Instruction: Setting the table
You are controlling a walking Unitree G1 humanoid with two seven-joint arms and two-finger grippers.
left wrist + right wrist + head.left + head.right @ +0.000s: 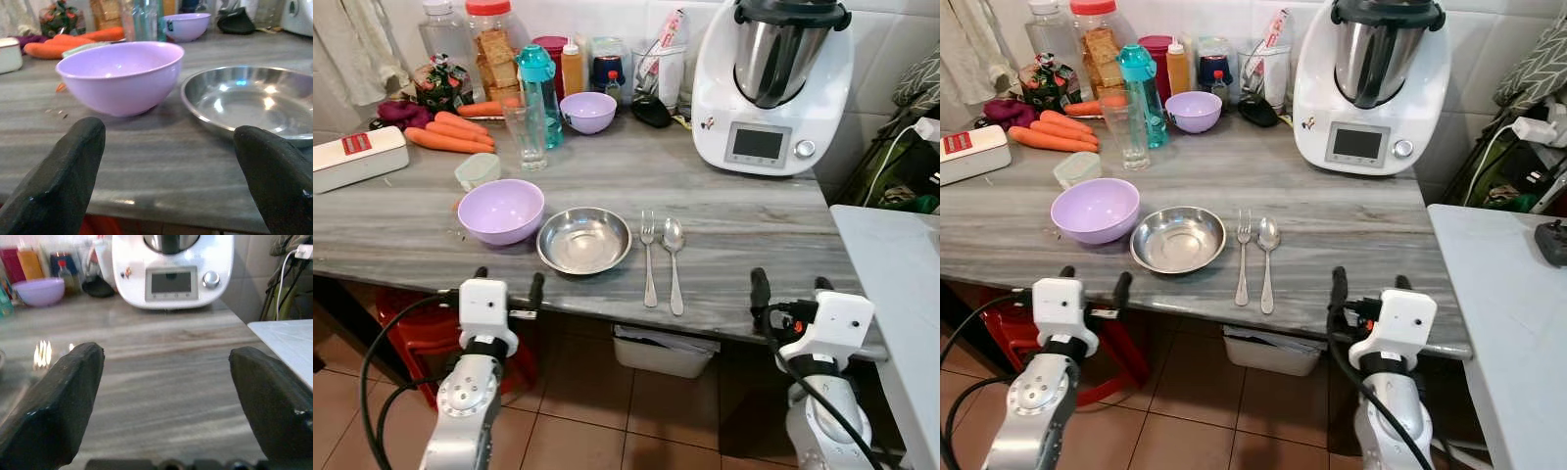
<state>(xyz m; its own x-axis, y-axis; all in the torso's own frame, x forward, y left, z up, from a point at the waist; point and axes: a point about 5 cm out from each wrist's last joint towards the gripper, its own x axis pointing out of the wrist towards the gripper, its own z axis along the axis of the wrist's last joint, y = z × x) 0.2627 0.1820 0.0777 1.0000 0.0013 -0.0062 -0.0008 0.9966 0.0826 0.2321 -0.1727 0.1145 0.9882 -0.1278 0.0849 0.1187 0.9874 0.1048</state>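
Observation:
A steel plate (584,240) lies near the front edge of the grey counter (754,225). A lilac bowl (500,211) sits just left of it, and a fork (648,257) and spoon (674,260) lie side by side to its right. My left gripper (509,284) hangs open at the counter's front edge, below the bowl and plate; its wrist view shows the bowl (121,76) and plate (254,100) between the fingers. Further right, the right gripper (791,285) is open too, level with the counter's edge and empty.
A second lilac bowl (588,111), a drinking glass (525,130), a teal bottle (540,93), carrots (450,132), jars and a white box (354,157) crowd the back left. A large white kitchen machine (771,83) stands back right. A white table (901,294) is on the right.

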